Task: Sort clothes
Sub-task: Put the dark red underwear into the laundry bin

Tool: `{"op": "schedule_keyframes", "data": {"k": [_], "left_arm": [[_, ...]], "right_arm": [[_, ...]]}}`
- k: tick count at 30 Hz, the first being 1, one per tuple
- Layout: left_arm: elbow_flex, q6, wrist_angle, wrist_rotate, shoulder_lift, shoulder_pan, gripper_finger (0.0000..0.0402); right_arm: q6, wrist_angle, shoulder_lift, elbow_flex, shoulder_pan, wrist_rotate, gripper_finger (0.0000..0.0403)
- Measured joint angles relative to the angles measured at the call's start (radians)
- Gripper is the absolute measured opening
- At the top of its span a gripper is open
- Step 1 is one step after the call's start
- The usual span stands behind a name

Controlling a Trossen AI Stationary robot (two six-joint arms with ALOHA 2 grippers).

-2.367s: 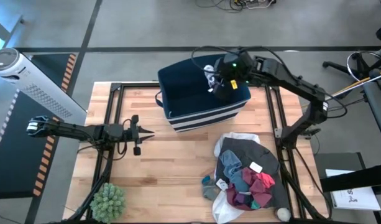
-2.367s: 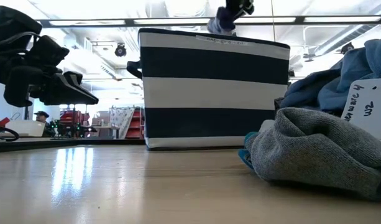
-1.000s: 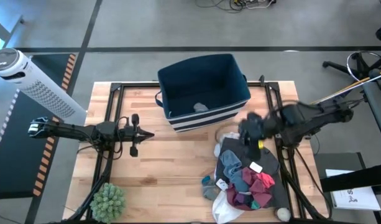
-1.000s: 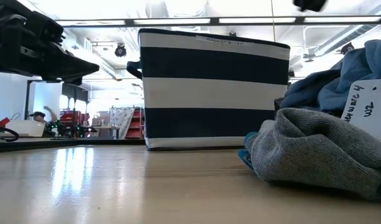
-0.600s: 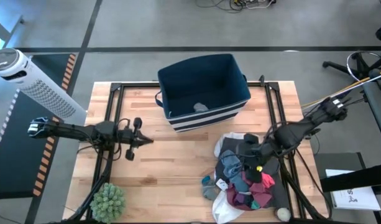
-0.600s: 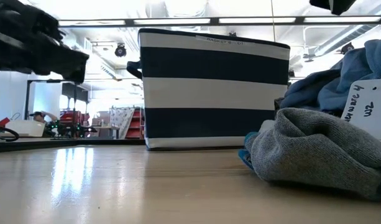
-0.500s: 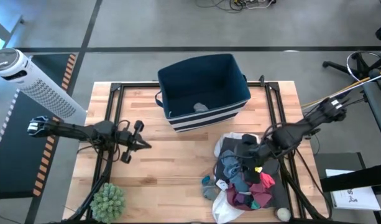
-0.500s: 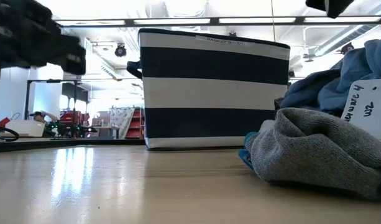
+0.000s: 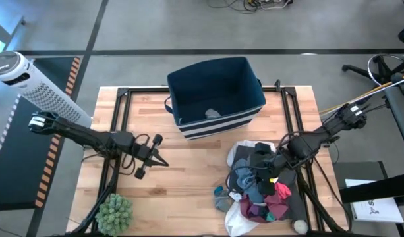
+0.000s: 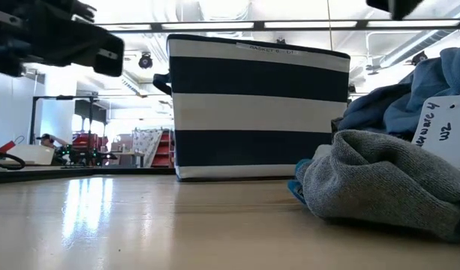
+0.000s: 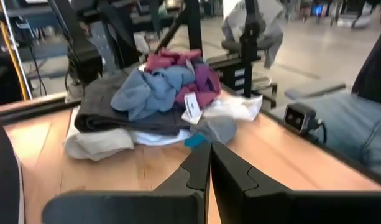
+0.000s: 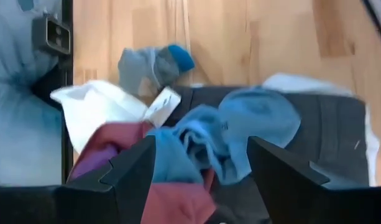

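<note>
The clothes [image 9: 261, 191] lie in a heap at the table's near right: a blue-grey piece [image 12: 240, 130] on top, maroon [image 12: 109, 149] and white [image 12: 94, 102] ones beside it, a dark grey garment [image 12: 330, 124] underneath. A grey sock with a blue toe [image 12: 150, 68] rests on the wood beside the heap. My right gripper [image 12: 202, 158] hangs open just over the heap [image 9: 262, 172], a finger on either side of the blue-grey piece. My left gripper [image 9: 163, 163] is shut and empty above the table's left half, pointing toward the heap [image 11: 171, 93].
A navy bin with white stripes [image 9: 217, 95] stands at the far middle, a small grey piece [image 9: 213, 113] on its floor. A green plant [image 9: 114, 214] sits at the near left corner. Bare wood [image 9: 188, 178] lies between my left gripper and the heap.
My right gripper has gone from over the bin toward the table's near edge and come down over the heap. My left gripper has swung toward the near edge and a little to the right, its arm now slanting across the table.
</note>
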Motion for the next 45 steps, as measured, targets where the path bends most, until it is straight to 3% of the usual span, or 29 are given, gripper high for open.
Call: {"op": "schedule_keyframes", "data": {"k": [8, 17, 21, 26, 31, 36, 45], "left_arm": [[0.074, 0.025, -0.008, -0.001, 0.143, 0.0, 0.0], [0.087, 0.01, -0.008, -0.001, 0.164, -0.001, 0.0], [0.087, 0.01, -0.008, -0.001, 0.154, -0.001, 0.0], [0.087, 0.01, -0.008, -0.001, 0.152, -0.001, 0.0], [0.087, 0.01, -0.008, -0.001, 0.153, -0.001, 0.0], [0.087, 0.006, -0.008, -0.001, 0.153, -0.001, 0.0], [0.087, -0.001, -0.008, -0.001, 0.153, -0.001, 0.0]], "right_arm": [[0.148, -0.187, 0.019, -0.027, 0.038, -0.052, 0.0245], [0.177, -0.111, 0.022, -0.124, 0.04, -0.205, 0.0231], [0.163, -0.083, 0.022, -0.168, 0.035, -0.217, 0.0167], [0.111, -0.081, 0.022, -0.127, 0.016, -0.206, 0.0025], [0.03, -0.087, 0.022, 0.005, -0.004, -0.099, 0.001], [-0.083, -0.101, 0.021, 0.152, -0.044, 0.09, 0.0003], [-0.29, -0.07, 0.021, 0.303, -0.204, 0.329, 0.0001]]}}
